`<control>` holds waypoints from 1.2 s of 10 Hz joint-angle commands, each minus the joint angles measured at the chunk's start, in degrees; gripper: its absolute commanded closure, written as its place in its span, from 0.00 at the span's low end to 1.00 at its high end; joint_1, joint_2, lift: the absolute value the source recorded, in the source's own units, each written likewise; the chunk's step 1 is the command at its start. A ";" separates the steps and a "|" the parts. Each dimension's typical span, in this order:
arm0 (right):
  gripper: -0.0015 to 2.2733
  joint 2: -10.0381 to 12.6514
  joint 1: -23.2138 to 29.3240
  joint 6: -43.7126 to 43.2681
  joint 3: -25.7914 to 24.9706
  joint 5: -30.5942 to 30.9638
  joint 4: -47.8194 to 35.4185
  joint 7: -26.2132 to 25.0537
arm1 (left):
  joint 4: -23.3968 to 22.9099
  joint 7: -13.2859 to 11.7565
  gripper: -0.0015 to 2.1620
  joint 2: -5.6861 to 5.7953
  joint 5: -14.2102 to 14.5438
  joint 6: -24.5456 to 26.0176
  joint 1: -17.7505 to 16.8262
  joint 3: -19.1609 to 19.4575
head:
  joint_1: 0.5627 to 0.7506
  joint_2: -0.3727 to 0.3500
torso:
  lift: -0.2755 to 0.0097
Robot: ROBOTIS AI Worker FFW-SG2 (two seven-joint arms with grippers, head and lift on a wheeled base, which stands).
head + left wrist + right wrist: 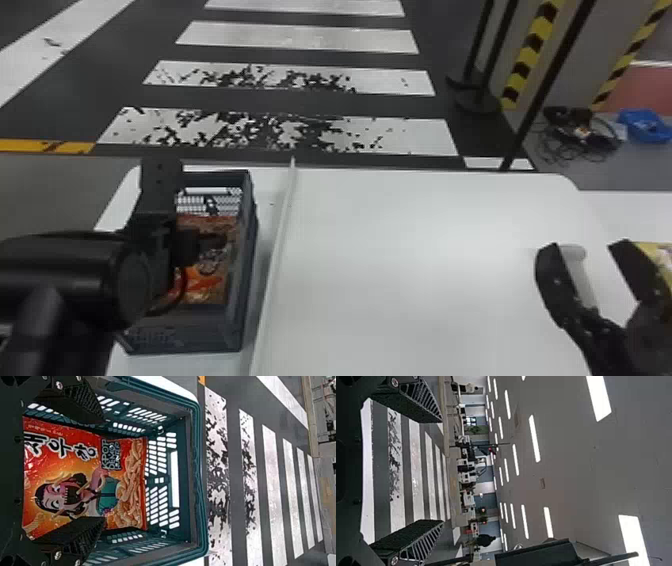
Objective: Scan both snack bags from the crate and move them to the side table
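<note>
In the head view my left gripper (202, 245) is over the dark crate (239, 320) at the table's left, partly hiding an orange-red snack bag (212, 275) inside. In the left wrist view my left gripper (103, 470) is open, its fingers apart over the red snack bag (79, 483) lying face up in the crate (200, 475). My right gripper (582, 250) stands open above the right part of the white table; the right wrist view also shows my right gripper (442, 471) with nothing between its fingers. A yellow printed item (662, 257) is partly visible at the head view's right edge.
A raised pale strip (275, 257) runs along the white table (400, 250) beside the crate. A pale rod-like object (580, 272) shows behind the right gripper. Past the table's far edge stand thin black poles (542, 82). A dark panel (538, 554) shows in the right wrist view.
</note>
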 commanded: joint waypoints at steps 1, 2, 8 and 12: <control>0.04 0.00 -0.09 0.00 0.08 0.00 0.15 0.00 | 1.80 -0.36 0.07 -0.02 -0.08 -1.75 0.02 0.31 | 0.70 0.47 | 0.63; 0.04 0.00 -0.18 0.00 0.08 0.00 0.15 0.00 | 2.60 -0.44 0.07 -0.02 -0.08 -2.63 0.02 0.31 | 0.70 0.47 | 0.63; 0.04 0.00 0.17 -1.23 -0.01 0.00 0.24 0.00 | 7.08 -1.41 0.07 -0.20 -0.08 -6.50 -0.25 0.31 | 0.70 0.47 | 0.63; 0.04 0.00 0.61 -2.46 -0.01 -0.35 0.15 0.09 | 11.82 -2.29 0.07 -0.73 -1.05 -11.07 -0.95 -0.04 | 0.70 0.46 | 0.63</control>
